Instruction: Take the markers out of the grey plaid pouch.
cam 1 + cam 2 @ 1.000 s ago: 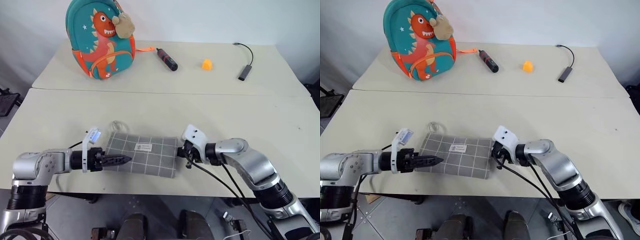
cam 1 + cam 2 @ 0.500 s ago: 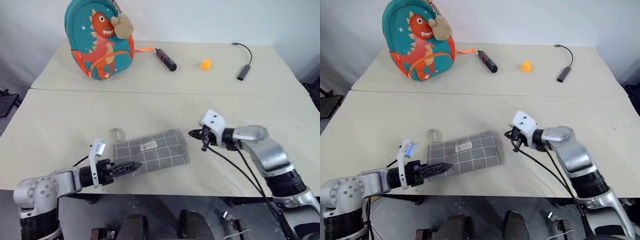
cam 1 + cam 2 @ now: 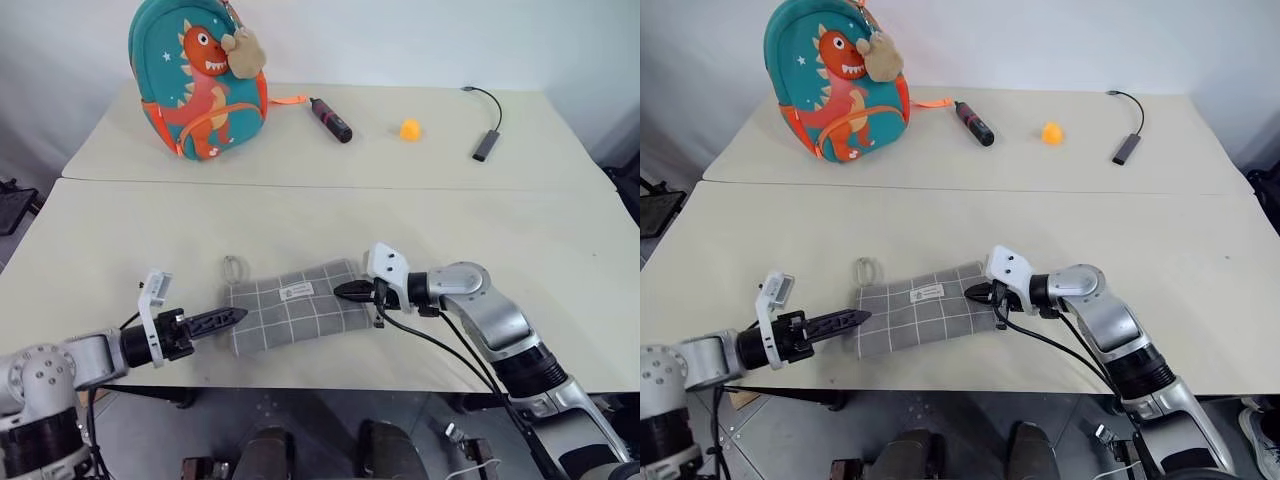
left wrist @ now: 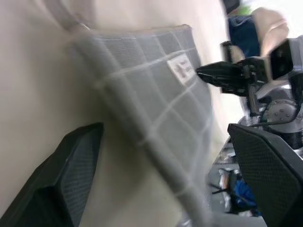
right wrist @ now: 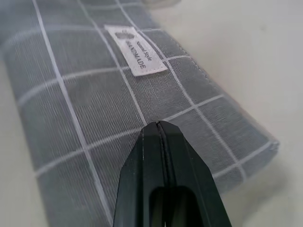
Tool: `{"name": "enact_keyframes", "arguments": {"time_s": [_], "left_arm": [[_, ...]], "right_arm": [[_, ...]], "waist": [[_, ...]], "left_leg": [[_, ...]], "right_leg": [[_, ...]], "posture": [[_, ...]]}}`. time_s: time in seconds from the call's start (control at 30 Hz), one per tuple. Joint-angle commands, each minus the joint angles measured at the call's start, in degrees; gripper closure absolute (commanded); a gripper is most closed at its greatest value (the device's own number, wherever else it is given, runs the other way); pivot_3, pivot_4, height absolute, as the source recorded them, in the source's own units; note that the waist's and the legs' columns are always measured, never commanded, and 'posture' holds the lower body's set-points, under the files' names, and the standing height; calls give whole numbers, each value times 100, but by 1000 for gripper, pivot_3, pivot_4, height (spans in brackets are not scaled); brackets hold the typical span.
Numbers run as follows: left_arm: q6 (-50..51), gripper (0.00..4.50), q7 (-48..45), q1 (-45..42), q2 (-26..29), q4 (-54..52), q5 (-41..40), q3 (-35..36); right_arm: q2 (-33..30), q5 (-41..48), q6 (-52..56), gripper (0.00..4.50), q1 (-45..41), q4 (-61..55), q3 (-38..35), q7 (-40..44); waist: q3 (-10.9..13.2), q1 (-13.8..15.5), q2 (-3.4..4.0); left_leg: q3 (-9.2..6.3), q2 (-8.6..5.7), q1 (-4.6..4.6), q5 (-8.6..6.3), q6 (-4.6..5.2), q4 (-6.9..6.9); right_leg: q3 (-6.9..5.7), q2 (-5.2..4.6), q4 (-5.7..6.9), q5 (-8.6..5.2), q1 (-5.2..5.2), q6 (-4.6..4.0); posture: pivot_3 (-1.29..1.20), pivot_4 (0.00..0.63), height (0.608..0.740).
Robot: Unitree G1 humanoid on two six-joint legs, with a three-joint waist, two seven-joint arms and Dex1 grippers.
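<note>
The grey plaid pouch (image 3: 293, 306) lies flat on the near table (image 3: 560, 270), slightly askew, its small white label (image 3: 293, 292) facing up and its ring zipper pull (image 3: 233, 268) resting on the tabletop at the corner nearest the left arm. No markers can be seen outside it. The right gripper (image 3: 345, 290) reaches in from the pouch's right end, its two black fingers pressed together with nothing between them, their tip over the pouch's right part; whether it touches the fabric cannot be told. Seen from the right wrist, those closed fingers (image 5: 163, 156) point across the grid-lined cloth toward the label. The left gripper (image 3: 228, 317) sits at the opposite end, its fingers spread wide and holding nothing, tips just at the pouch's near left edge; the left wrist view shows the pouch's edge running between the two spread pads (image 4: 71, 175). Well beyond both grippers, on the far table (image 3: 300, 150), stand a teal dinosaur backpack (image 3: 200, 78), a thick black stick with a red end (image 3: 331, 118), a small orange object (image 3: 410, 128) and a grey adapter on a cable (image 3: 487, 143).
</note>
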Motion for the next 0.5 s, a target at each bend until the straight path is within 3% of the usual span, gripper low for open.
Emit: {"name": "enact_keyframes", "arguments": {"time_s": [0.03,0.47,0.5], "left_arm": [[252,0,61,-248,56,364,39,-162],[367,0,551,-866,-443,1307,-415,-420],[367,419,533,-861,-418,1319,-511,-541]], "right_arm": [[-44,-179,-166,4477,52,196,107,118],[-26,-268,-395,4477,53,251,27,233],[-28,-273,-411,4500,58,249,17,236]], "waist": [[0,0,0],[-1,44,0],[-1,41,0]], "left_leg": [[-1,0,0,0,-1,0],[-4,-3,-1,0,-1,4],[-4,-3,0,0,-1,4]], "right_leg": [[0,0,0,0,0,0],[-2,-3,1,0,3,0],[-2,-3,1,0,4,0]], "posture": [[0,150,740],[0,150,740],[0,150,740]]}}
